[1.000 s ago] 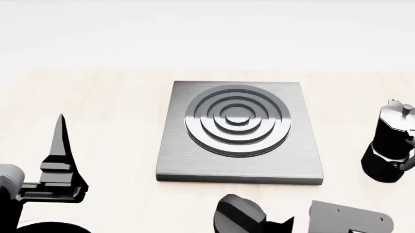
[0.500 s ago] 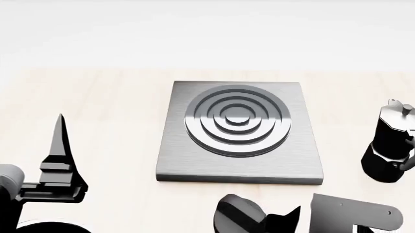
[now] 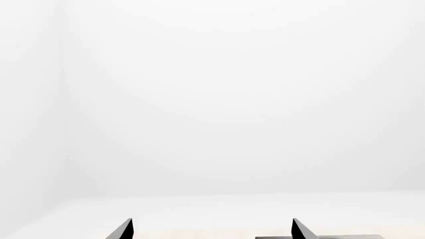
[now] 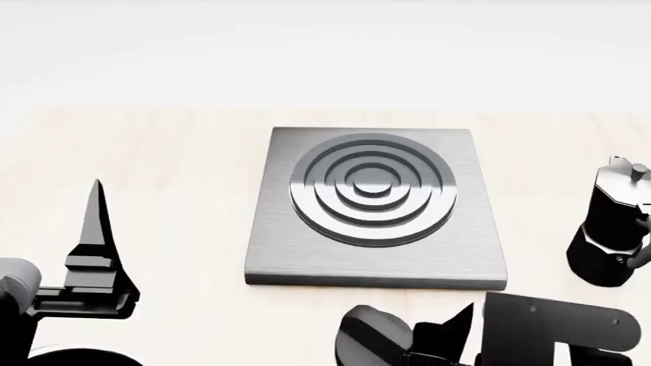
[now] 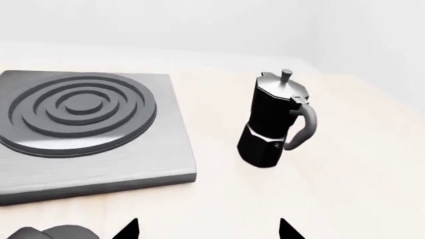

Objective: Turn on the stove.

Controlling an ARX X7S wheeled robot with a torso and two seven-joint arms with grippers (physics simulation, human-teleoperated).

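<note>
We see the stove (image 4: 376, 207) lying flat near the middle of the counter (image 4: 163, 152), a nearly square slab with its edges running straight away from us and across; no long axis stands out. Its ring burner (image 4: 371, 189) sits toward the far half and faces up. We cannot make out a knob from the head view; a rounded dark shape (image 4: 374, 337) at the near edge is partly cut off by the frame and by the right arm.

The moka pot (image 4: 614, 232) stands upright well to the right of the slab, handle turned to the right, its side clipped by the frame edge. Bare counter lies on the stove's left and far sides, and between it and the pot.

The left tool (image 4: 99, 252) hovers at the near left, well apart from the stove; its tips (image 3: 295, 230) stand spread with nothing between them. The right tool (image 5: 207, 230) is near the stove's near right corner, tips likewise apart and empty, mostly cut off.
</note>
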